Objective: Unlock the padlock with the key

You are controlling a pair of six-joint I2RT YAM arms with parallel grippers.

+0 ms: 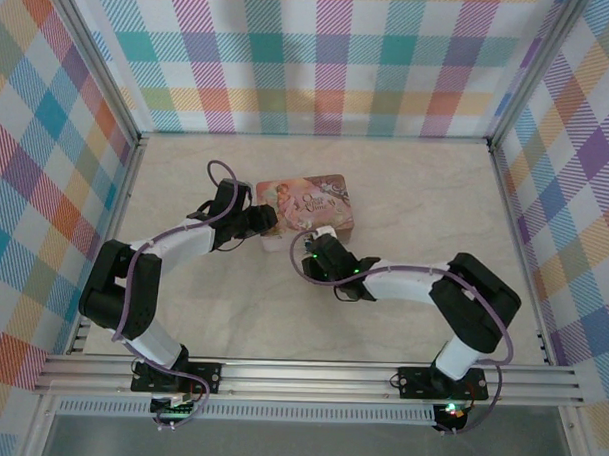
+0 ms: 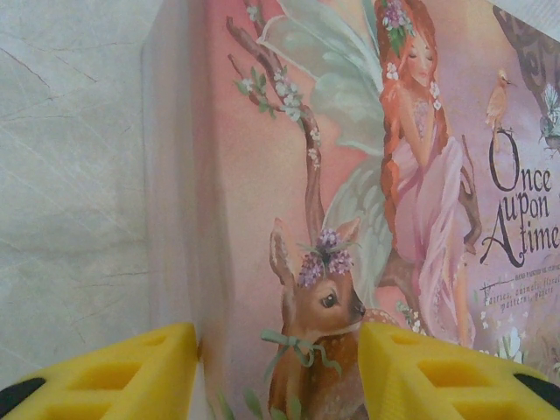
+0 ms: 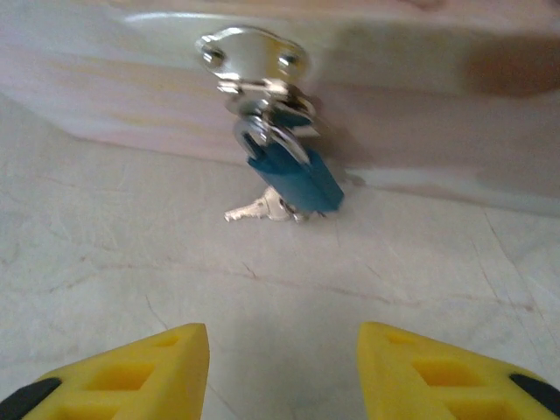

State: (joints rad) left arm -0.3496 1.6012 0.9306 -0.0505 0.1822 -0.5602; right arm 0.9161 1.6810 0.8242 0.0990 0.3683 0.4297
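Left gripper point(image 2: 276, 367) spread astride the tin point(image 2: 262, 175), likely bracing it; right gripper point(image 3: 282, 372) spread, empty, aimed at padlock point(image 3: 293, 175) and key point(image 3: 258, 210).

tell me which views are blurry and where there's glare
Right wrist view: the padlock and key are soft and out of focus, with glare on the silvery hasp above them. Left wrist view: on the tin the artwork is sharp, lettering readable, its side face washed pale. Top external view: even light, crisp, padlock too small to make out.
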